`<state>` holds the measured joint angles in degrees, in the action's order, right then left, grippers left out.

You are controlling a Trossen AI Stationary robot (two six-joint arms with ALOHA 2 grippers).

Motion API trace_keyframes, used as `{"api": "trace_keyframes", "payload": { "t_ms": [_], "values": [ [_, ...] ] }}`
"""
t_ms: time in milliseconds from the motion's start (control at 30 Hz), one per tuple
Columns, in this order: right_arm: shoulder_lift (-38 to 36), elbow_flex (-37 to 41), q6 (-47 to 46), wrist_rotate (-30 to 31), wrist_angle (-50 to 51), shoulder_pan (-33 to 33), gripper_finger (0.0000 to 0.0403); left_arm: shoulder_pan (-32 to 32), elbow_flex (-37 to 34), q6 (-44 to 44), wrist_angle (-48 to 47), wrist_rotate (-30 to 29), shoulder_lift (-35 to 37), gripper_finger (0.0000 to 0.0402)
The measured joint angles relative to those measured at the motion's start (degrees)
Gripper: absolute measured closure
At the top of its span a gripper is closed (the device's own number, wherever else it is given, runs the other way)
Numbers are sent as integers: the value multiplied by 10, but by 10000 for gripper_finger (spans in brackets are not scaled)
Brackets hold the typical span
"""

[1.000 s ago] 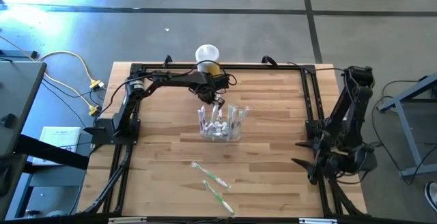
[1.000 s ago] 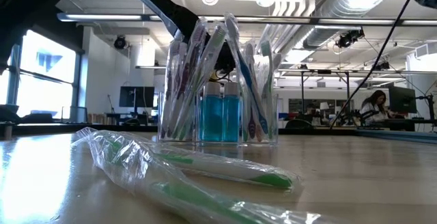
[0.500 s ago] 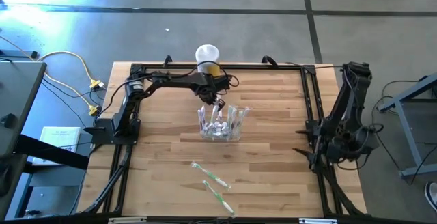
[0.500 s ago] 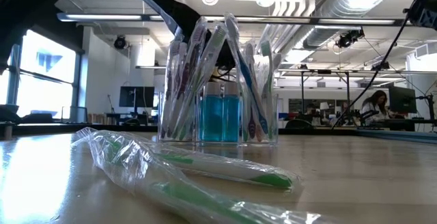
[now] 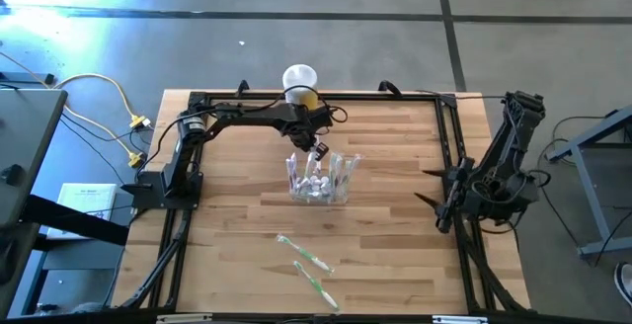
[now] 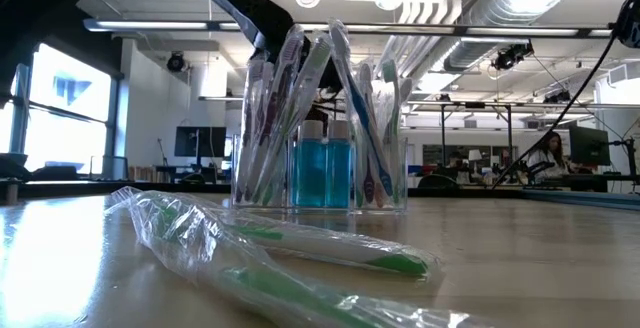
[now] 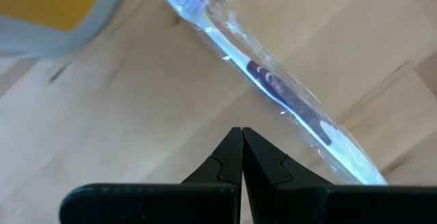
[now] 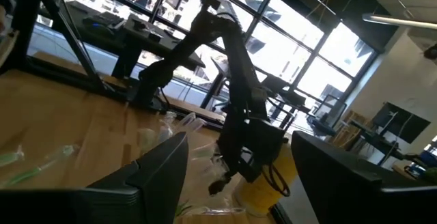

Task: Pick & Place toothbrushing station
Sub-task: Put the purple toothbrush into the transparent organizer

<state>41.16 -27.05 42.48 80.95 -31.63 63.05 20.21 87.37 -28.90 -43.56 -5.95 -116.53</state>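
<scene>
The toothbrushing station [image 5: 321, 179], a see-through holder full of wrapped toothbrushes with blue bottles [image 6: 322, 173] in the middle, stands on its base at mid-table. My left gripper [image 5: 316, 151] hovers shut low over the table behind it, pointing steeply down. In the left wrist view its shut fingertips [image 7: 242, 134] stand close beside a wrapped purple-handled toothbrush [image 7: 273, 87] that runs slantwise past them. My right gripper [image 5: 429, 188] is open, raised at the table's right side, and points level toward the station [image 8: 179, 125]. My left gripper's shut fingertips are next to the wrapper of the purple-handled toothbrush [image 7: 300, 118]. I cannot tell whether they touch it. Nothing shows between the fingers.
A yellow canister with a white lid [image 5: 299, 82] stands at the far edge, just behind the left gripper. Two wrapped green toothbrushes [image 5: 304, 255] [image 5: 318, 286] lie flat on the wood near the front edge. A black frame [image 5: 449, 136] borders the table.
My right gripper has risen and swung toward the table's far edge, staying open. The station and the loose toothbrushes have kept their places.
</scene>
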Motion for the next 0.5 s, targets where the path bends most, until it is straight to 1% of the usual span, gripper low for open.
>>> {"api": "trace_keyframes", "payload": {
  "t_ms": [100, 233, 500],
  "values": [
    [0, 0, 0, -1, 14, -13, 149, 0, 0, -9, -7, -13, 17, 401],
    [0, 0, -1, -5, 15, -27, 149, 0, 0, -9, -3, -51, 38, 401],
    [0, 0, -2, -4, 23, -37, 149, -4, 0, -9, 26, -48, 39, 401]
  ]
}}
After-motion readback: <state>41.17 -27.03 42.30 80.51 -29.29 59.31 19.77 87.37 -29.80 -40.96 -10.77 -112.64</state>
